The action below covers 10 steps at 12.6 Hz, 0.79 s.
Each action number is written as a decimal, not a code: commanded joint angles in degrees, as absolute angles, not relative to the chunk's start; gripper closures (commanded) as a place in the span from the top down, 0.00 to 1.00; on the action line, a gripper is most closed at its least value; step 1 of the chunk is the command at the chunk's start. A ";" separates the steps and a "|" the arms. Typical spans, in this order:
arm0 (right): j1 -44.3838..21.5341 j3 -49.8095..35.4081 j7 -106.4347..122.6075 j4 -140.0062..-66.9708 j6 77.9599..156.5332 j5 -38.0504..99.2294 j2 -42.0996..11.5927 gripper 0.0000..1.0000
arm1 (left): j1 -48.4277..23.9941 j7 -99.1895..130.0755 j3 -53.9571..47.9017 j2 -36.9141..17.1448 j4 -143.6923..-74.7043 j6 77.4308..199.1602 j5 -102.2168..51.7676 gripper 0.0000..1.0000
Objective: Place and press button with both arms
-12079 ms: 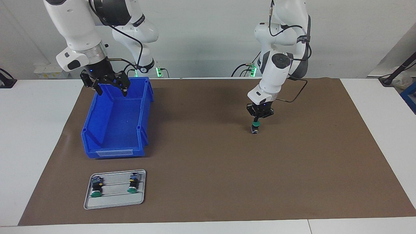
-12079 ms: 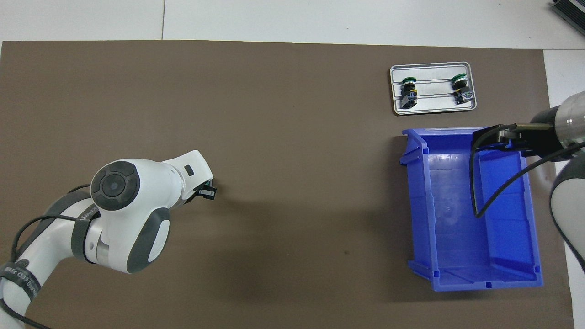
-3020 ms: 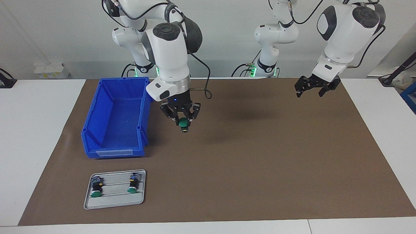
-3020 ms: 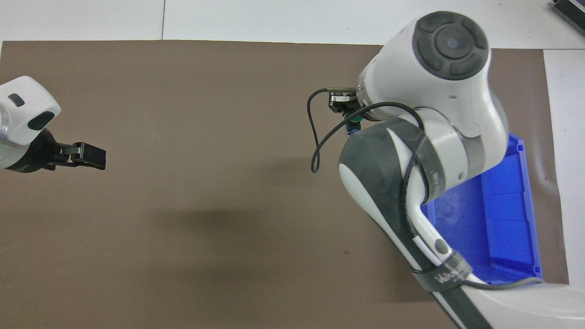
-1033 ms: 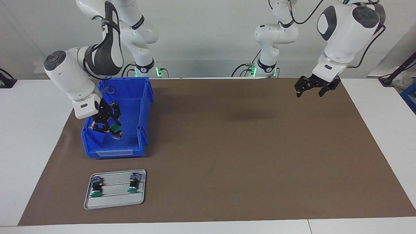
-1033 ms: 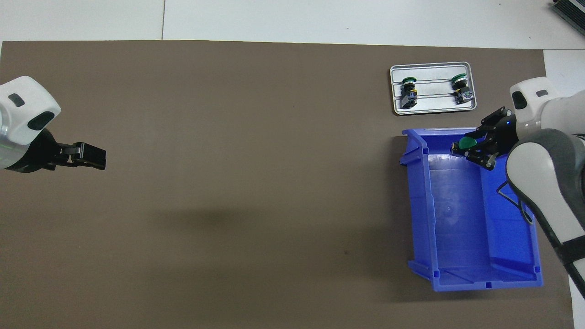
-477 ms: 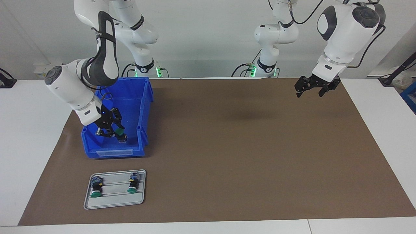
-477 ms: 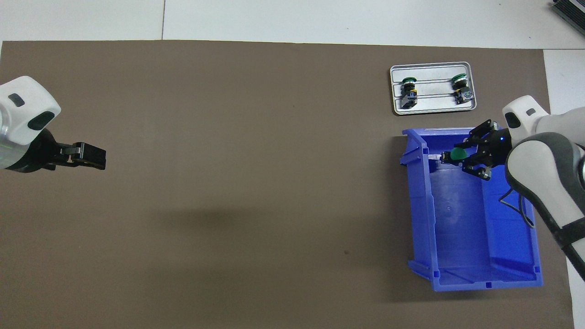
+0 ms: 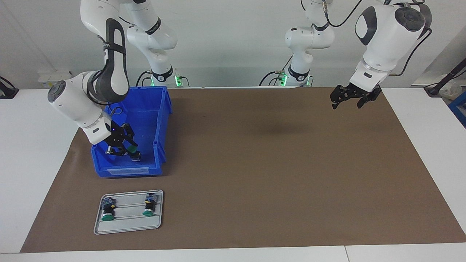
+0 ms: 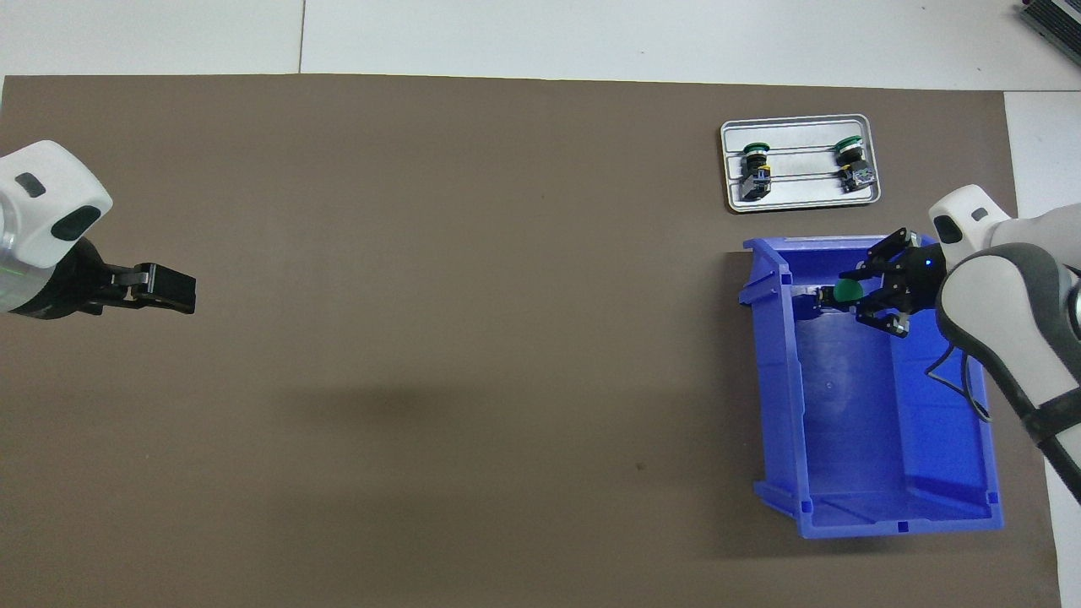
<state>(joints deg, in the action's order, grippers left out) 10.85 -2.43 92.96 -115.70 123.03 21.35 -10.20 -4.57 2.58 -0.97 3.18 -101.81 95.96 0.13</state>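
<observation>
My right gripper (image 9: 127, 149) is down inside the blue bin (image 9: 123, 171), at the bin's end farther from the robots. It is shut on the button (image 9: 133, 150), which has a green cap and a black body and is tilted just above the bin floor. In the overhead view the right gripper (image 10: 855, 294) and the button (image 10: 844, 291) are close to the bin's (image 10: 895, 528) end wall. My left gripper (image 9: 346, 102) waits open and empty above the brown mat at the left arm's end of the table; it also shows in the overhead view (image 10: 173, 289).
A grey tray (image 9: 127, 227) lies on the brown mat (image 9: 273, 163), farther from the robots than the bin. It holds two more green-capped buttons (image 9: 107, 211) (image 9: 148, 207) lying on their sides. The tray (image 10: 802, 196) also shows in the overhead view.
My right gripper has carried the button across the mat into the bin and has sunk a little lower toward the bin floor. The left arm has not moved in the last three seconds.
</observation>
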 commanded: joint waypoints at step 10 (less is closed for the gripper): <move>10.64 -2.64 89.33 -114.61 123.75 24.17 -7.48 0.99 | -3.96 2.99 -1.49 4.57 -103.10 96.33 1.05 1.00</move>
